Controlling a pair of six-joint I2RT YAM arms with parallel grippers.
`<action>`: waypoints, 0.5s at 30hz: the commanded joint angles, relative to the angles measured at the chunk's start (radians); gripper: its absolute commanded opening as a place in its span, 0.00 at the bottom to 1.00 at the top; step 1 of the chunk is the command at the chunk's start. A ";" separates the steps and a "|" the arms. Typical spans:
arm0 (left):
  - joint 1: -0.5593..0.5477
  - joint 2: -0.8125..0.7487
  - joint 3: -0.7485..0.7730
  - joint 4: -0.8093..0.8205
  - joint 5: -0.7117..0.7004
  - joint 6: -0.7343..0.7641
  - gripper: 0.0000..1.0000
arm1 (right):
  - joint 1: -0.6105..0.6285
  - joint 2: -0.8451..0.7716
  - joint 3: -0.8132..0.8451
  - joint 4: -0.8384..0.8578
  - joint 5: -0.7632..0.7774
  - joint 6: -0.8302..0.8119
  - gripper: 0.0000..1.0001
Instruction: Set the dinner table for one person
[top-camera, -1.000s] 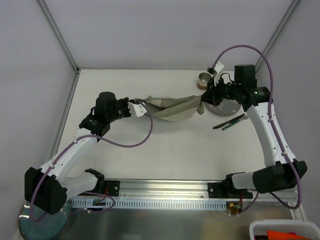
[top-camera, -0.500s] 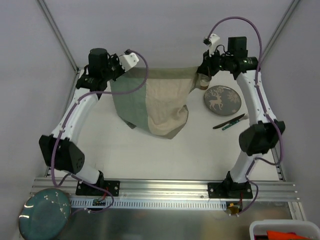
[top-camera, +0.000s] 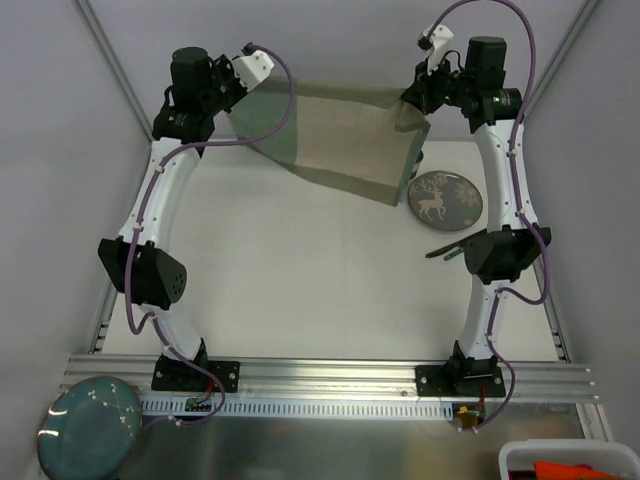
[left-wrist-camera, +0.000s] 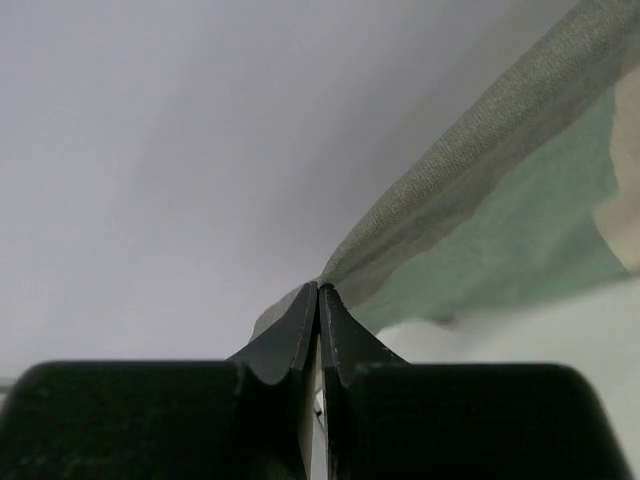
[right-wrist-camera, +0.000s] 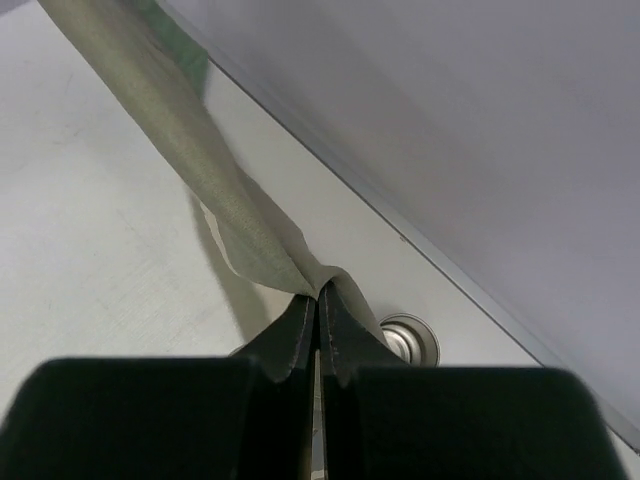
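Note:
A green-and-beige patchwork cloth mat (top-camera: 340, 135) hangs stretched in the air over the far side of the dinner table (top-camera: 300, 290). My left gripper (top-camera: 233, 98) is shut on its left top corner, and my right gripper (top-camera: 408, 96) is shut on its right top corner. In the left wrist view the jaws (left-wrist-camera: 318, 288) pinch the cloth (left-wrist-camera: 480, 200), which runs off to the upper right. The right wrist view shows the jaws (right-wrist-camera: 318, 290) closed on a fold of the cloth (right-wrist-camera: 180, 130) above the white tabletop (right-wrist-camera: 80, 230).
A grey plate with a deer print (top-camera: 445, 200) lies at the far right, just beside the cloth's lower corner. A metal cup (right-wrist-camera: 408, 340) stands below my right jaws. Dark cutlery (top-camera: 450, 250) lies near the right arm. A teal plate (top-camera: 88, 425) and a bin (top-camera: 570, 460) sit off the near edge.
Both arms have swung up and toward the far side. The cloth went from bunched between the grippers to spread wide and lifted off the tabletop.

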 joint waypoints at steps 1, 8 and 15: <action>0.008 -0.162 -0.094 0.008 -0.024 -0.041 0.00 | -0.040 -0.146 -0.016 0.031 -0.024 0.018 0.00; 0.002 -0.510 -0.646 0.018 0.044 -0.101 0.00 | -0.051 -0.407 -0.434 0.069 -0.122 0.006 0.00; 0.000 -0.815 -1.117 0.093 0.077 -0.149 0.00 | -0.042 -0.708 -1.042 0.198 -0.184 0.027 0.00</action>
